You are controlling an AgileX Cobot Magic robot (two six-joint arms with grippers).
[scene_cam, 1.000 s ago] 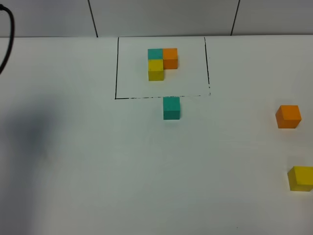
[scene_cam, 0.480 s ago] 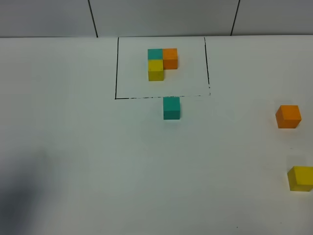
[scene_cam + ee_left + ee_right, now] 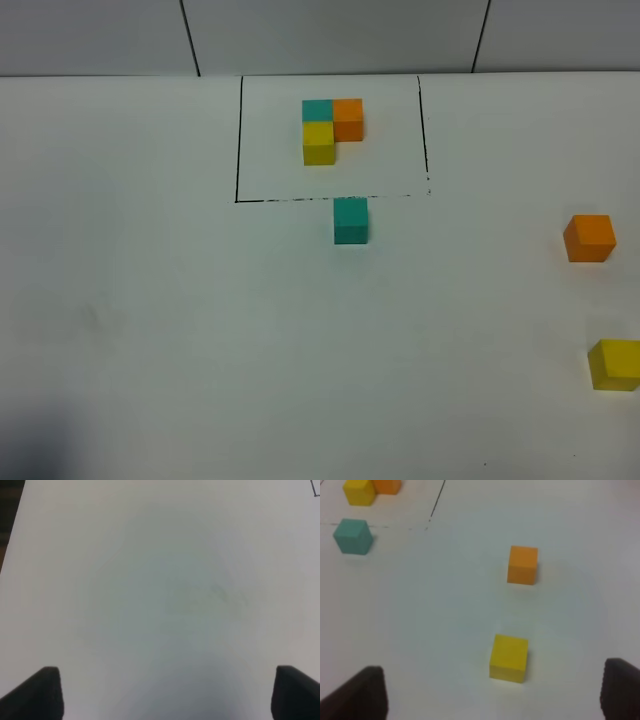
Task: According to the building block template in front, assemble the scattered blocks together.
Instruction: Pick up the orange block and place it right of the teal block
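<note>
1. The left gripper [image 3: 165,695] hovers over bare white table [image 3: 150,300]. Its dark fingertips [image 3: 42,692] are spread wide with nothing between them, so the jaws are released.
2. The right gripper [image 3: 492,695] also has its jaws released and holds nothing. The loose blocks lie beyond its tips, apart from them.
3. The yellow cube [image 3: 613,363] is the nearest of the scattered blocks. In the high view it sits at the table's 4 o'clock edge, partly cut off by the picture's border.
4. The orange cube [image 3: 589,238] lies farther back, at about 12 o'clock from the yellow cube. The two are clearly apart.
5. The teal cube [image 3: 350,220] sits near the middle, well apart from the other two and at roughly 9 o'clock from the orange cube.
6. The black frame [image 3: 238,140] starts just beyond it; the teal cube is right against the outside of its near line.
7. The building block template [image 3: 330,130] rests inside the frame, at about 11 o'clock from the loose teal cube. It is an L of three touching cubes: teal at the corner, orange at its 3 o'clock and yellow at its 6 o'clock.
</note>
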